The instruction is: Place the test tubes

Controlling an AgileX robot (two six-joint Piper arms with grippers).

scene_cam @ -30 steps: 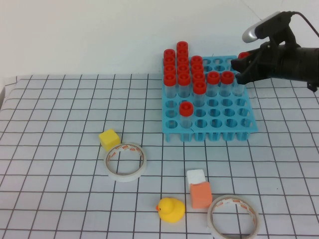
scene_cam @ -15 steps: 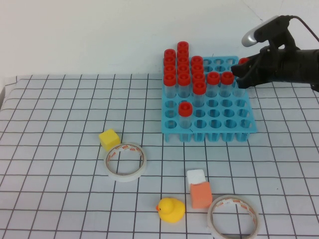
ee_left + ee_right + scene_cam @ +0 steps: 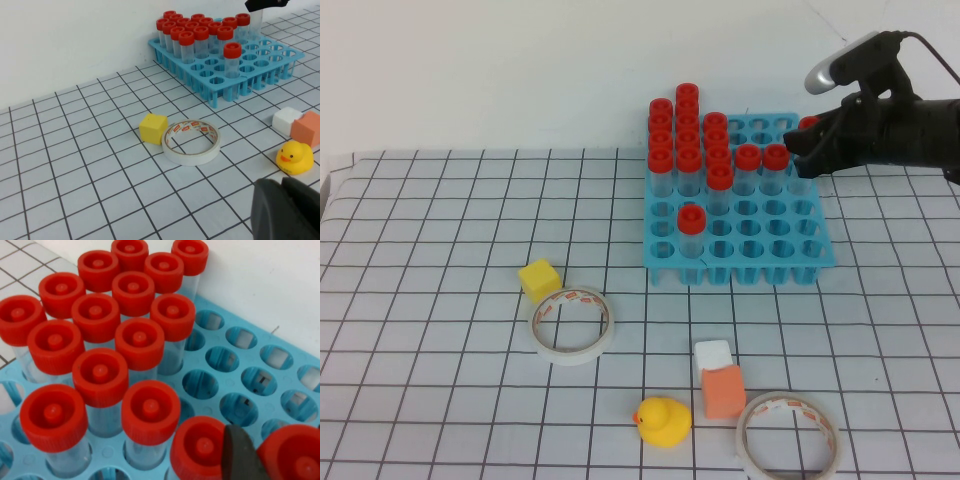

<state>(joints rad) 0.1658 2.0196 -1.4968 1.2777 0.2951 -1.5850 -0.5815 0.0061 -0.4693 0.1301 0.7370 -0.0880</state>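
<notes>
A red-capped test tube is gripped between the jaws of the right gripper, upright, above the far right holes of the blue rack. Seated tubes are found just beside the jaws. The left gripper is shut, near the duck.

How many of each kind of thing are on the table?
Tubes: 17, one in the right gripper at the rack's far right
Rack: 1
Tape rolls: 2
Blocks: 3
Duck: 1
Total: 24
Left gripper: shut, outside the high view.
</notes>
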